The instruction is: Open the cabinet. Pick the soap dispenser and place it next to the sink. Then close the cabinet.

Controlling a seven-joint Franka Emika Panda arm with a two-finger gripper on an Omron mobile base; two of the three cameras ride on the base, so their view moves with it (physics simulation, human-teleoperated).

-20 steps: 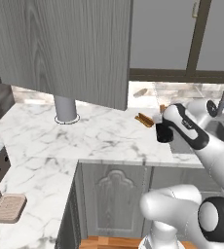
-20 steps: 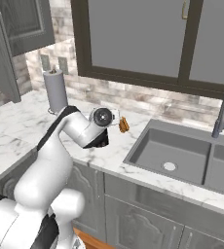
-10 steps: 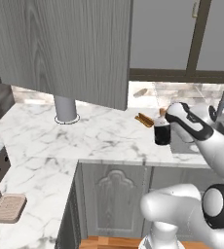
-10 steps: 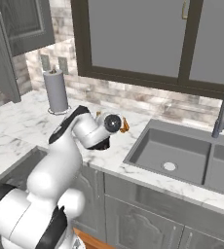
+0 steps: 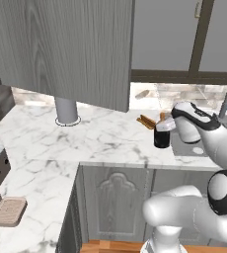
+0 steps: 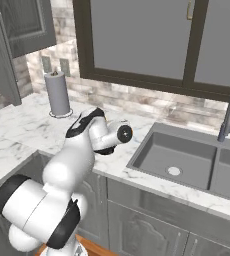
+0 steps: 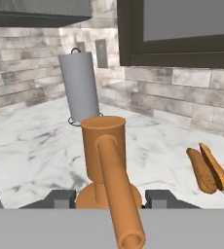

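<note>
Set back from the near edge of the marble table [image 5: 100, 143], just left of the sink [image 6: 187, 155], your gripper [image 7: 106, 202] is partly closed around the soap dispenser [image 5: 161, 134], a dark bottle with an orange pump head. In the hand view the two fingertips [image 7: 60, 198] sit either side of that orange top, and the spout points straight back at the camera. From the left base view the bottle's base looks level with the table, though you cannot tell whether it is touching or just above. Just beyond it, a hot dog in a bun [image 7: 207, 168] lies on the marble. Farther back and to the left, the paper towel roll [image 7: 81, 87] stands upright near the brick wall. Up above on the left, the cabinet [image 5: 61, 49] hangs with its door swung wide open. At the far right, the faucet [image 6: 228, 120] rises behind the sink.
</note>
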